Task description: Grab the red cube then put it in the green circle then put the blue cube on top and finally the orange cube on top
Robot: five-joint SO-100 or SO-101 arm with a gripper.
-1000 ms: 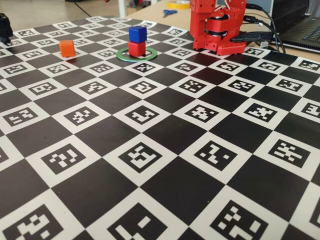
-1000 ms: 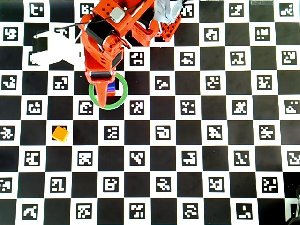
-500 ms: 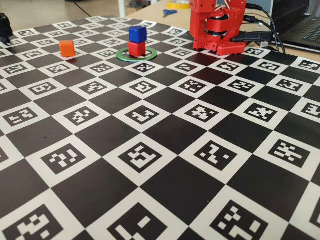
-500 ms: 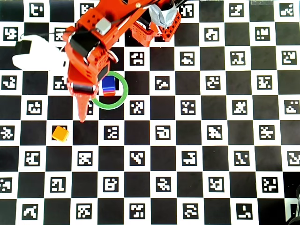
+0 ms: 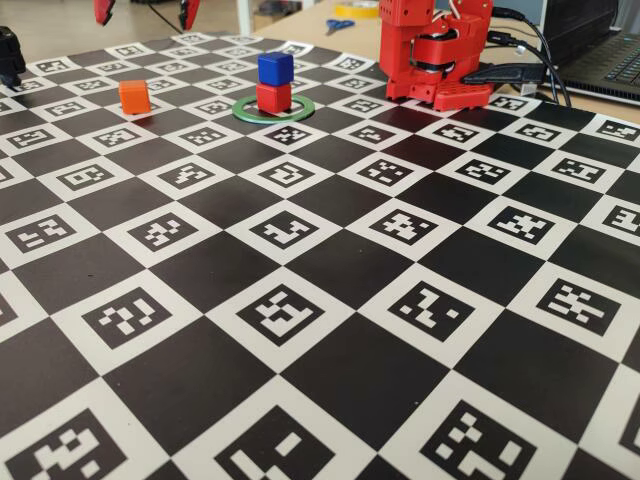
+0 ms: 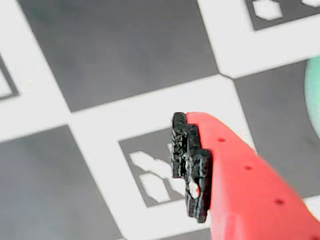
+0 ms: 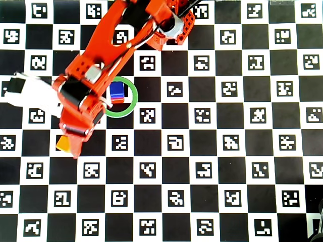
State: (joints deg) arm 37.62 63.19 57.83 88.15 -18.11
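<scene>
I hang the end effector [image 7: 75, 148], fingers spread wide and empty, over the orange cube [image 7: 63, 144] for the last stack layer.

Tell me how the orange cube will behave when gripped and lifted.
The orange cube looks like a small rigid block with flat faces, so it probably won't roll or flex. Its matte surface likely grips well. It sits alone, clear of the blue cube, so lifting it should disturb nothing.

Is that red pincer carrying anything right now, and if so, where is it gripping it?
Nothing is held. The pincer hangs open and empty above the orange cube, which sits untouched on the board.
</scene>
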